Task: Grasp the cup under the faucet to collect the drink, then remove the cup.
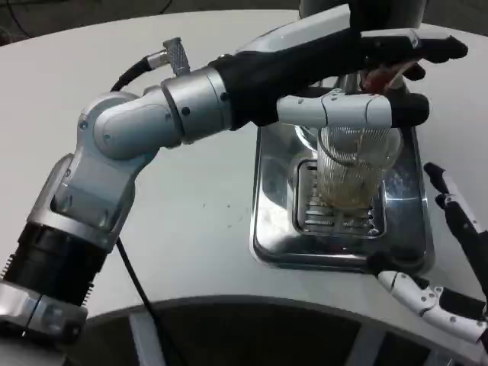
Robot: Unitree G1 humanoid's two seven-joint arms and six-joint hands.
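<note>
From the head view, I watched my left arm (145,133) reach across the white table (198,229) to the drink dispenser (381,11) at the far edge. The left hand (358,61) lay stretched out over the dispenser's tap, its dark fingers (427,48) extended flat toward the right, with a reddish part of the faucet handle (379,76) showing just beneath them; one white-and-black finger (351,109) ran level across the top of the cup. Whether that hand pressed the handle or only rested against it, I could not tell from this angle.

The cup (354,168), clear and ribbed, stood upright under the faucet on the slotted grille (335,217) of the steel drip tray (267,229). A shallow layer of pale yellowish drink sat in its bottom. A black cable (130,274) hung from the arm's elbow down past the table edge.

My right hand (450,259) sat low at the right edge of the frame, just beside the tray's near right corner and apart from the cup. Its fingers (415,293) were spread and held nothing, the hand plainly released.
</note>
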